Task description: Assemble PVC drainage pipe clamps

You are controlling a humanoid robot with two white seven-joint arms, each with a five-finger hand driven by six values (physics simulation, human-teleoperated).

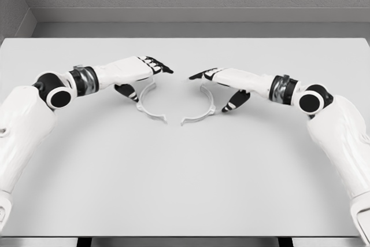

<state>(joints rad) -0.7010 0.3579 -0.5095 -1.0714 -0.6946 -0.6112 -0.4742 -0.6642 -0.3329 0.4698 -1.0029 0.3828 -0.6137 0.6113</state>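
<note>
Two white clamp halves (151, 103) (201, 108) lie on a pale grey bench (185, 177). Each robot hand (151, 65) (209, 75) is white with black fingertips; the walls are grey.

counter (185, 183) front half bare, free passage | mid gap btw clamp halves (151, 105) (200, 108) narrow, open at lower tips | left robot hand (139, 73) & right robot hand (225, 85) crowd space above the halves | rear strip free
</note>
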